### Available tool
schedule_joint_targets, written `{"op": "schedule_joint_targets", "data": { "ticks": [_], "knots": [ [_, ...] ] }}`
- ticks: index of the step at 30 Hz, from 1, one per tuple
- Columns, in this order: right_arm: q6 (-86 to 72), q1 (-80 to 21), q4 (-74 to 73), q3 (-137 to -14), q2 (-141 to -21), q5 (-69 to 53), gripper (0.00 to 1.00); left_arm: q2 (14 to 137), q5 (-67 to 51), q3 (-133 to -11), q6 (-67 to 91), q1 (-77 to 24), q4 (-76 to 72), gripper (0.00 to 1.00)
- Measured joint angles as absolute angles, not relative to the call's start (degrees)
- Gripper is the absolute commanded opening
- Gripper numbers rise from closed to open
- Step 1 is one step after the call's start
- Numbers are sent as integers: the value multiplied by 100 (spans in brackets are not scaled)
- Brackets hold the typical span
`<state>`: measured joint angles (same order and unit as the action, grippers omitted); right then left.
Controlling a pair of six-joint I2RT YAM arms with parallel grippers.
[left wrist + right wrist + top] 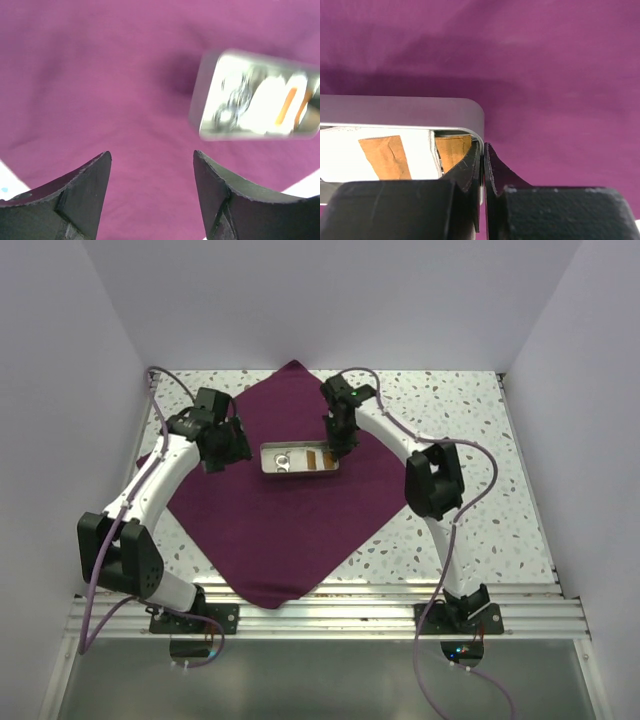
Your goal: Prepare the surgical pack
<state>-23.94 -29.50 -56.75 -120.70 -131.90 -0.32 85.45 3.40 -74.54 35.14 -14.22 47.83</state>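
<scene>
The surgical pack [280,540] is a large purple-maroon cloth spread flat as a diamond on the table. Just over its middle my right gripper holds a small metal tray [300,474]. My right gripper [341,444] stands at the tray's right end; in the right wrist view the right gripper [483,145] is shut on the tray wall [395,110], one finger inside and one outside, with cloth [545,65] beyond. My left gripper [238,446] hovers just left of the tray. In the left wrist view the left gripper [151,152] is open over bare cloth [100,90], holding nothing, and the blurred tray [200,100] lies ahead to the right.
Inside the tray lie white gauze with brown strips [370,155] and small shiny metal pieces [283,460]. Speckled tabletop [470,430] surrounds the cloth, white walls enclose three sides, and an aluminium rail [330,615] runs along the near edge.
</scene>
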Motion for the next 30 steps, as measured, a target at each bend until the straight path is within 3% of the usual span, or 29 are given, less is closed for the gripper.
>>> {"op": "schedule_joint_targets", "data": {
  "ticks": [8, 11, 16, 19, 30],
  "knots": [
    [-2390, -3682, -6029, -12409, -13784, 104, 0, 9266, 775, -7933, 3712, -816, 5201, 71],
    [-2421, -3848, -6064, -12538, -13992, 91, 4, 9786, 770, -8165, 3712, -749, 5201, 72],
    [-2506, -3889, -6082, -12630, -14101, 51, 30, 10943, 696, -8836, 3701, -749, 5251, 72],
    [-2536, -3854, -6082, -12632, -14101, 45, 41, 11662, 548, -9356, 3673, -746, 5271, 72],
    [-2521, -3258, -5808, -11426, -12908, -322, 43, 13030, -67, -10772, 3474, -746, 5288, 70]
  ]
}}
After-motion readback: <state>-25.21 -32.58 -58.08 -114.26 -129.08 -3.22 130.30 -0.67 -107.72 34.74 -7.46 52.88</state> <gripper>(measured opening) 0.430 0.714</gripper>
